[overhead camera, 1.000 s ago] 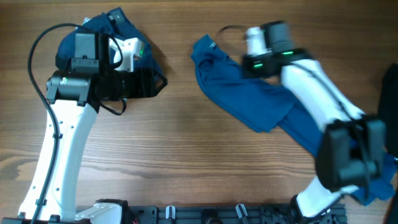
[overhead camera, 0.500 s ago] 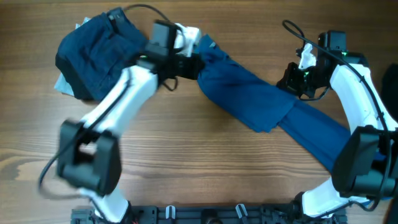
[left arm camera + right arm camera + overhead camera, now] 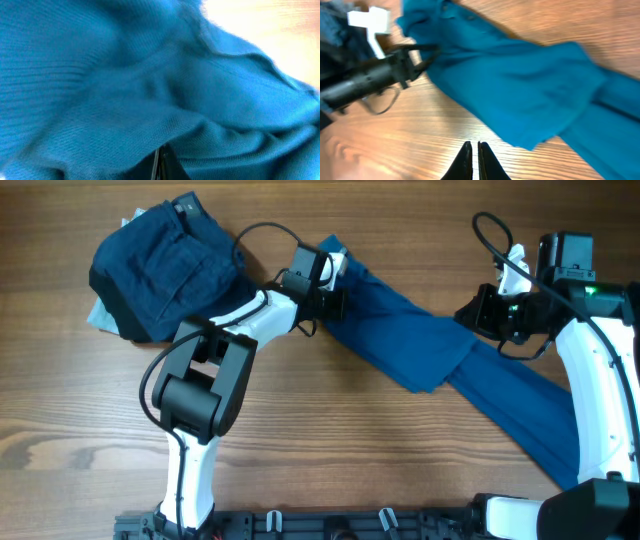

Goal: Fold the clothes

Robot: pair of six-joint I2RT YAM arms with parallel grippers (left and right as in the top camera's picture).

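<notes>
**A:** Sitting diagonally across the wooden table (image 3: 300, 450), the royal-blue shirt (image 3: 410, 345) is trailing under the right arm (image 3: 600, 400), its far end getting cut off. Dark denim (image 3: 160, 265) is lying bunched top left.

**B:** Left gripper (image 3: 332, 298) is sitting buried at the collar end; fabric's filling its camera, and its jaws are shut. Right gripper (image 3: 472, 150) is hovering, tips pressed together, empty.

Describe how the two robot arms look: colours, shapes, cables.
Both the left arm and the right arm have smooth white links joined by boxy black joints. A thin black cable loops near each wrist. The right arm shows a small green light. The right gripper has dark tapered fingers.
</notes>
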